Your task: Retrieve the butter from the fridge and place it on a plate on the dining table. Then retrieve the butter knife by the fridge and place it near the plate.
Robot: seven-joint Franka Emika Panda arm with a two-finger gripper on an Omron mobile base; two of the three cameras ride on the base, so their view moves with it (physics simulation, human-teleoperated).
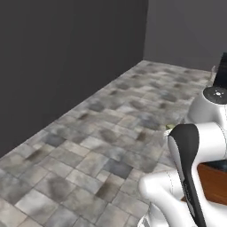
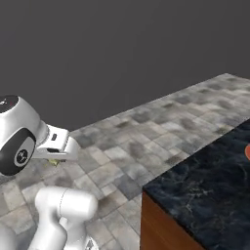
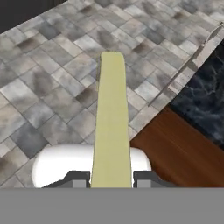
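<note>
A grey stone-tiled floor (image 1: 102, 146) spreads across the room, patched in lighter and darker squares, and runs up to plain dark grey walls (image 1: 66, 57) that meet in a corner at the far end in the left base view. In the right base view the corner of the worktop (image 2: 205, 180) juts in from the lower right: a black marbled top over a brown wooden side. A sliver of reddish-brown shows at the right edge of that top, too little to tell what it is. The hand view shows the same worktop (image 3: 201, 98) corner at its right, black top above a brown wooden panel, with tiled floor beside it.

The white arm is folded up over the floor, beside the worktop and not above it. In the right base view its rounded wrist sits at the left, with the hand pointing right and slightly down, a speck of yellow just under it.

The claw (image 3: 112, 179) is clamped on the butter (image 3: 112, 127): the two dark tips press its sides at the near end, and the pale yellow stick reaches straight out from them, held in the air above the floor tiles, apart from the worktop.
</note>
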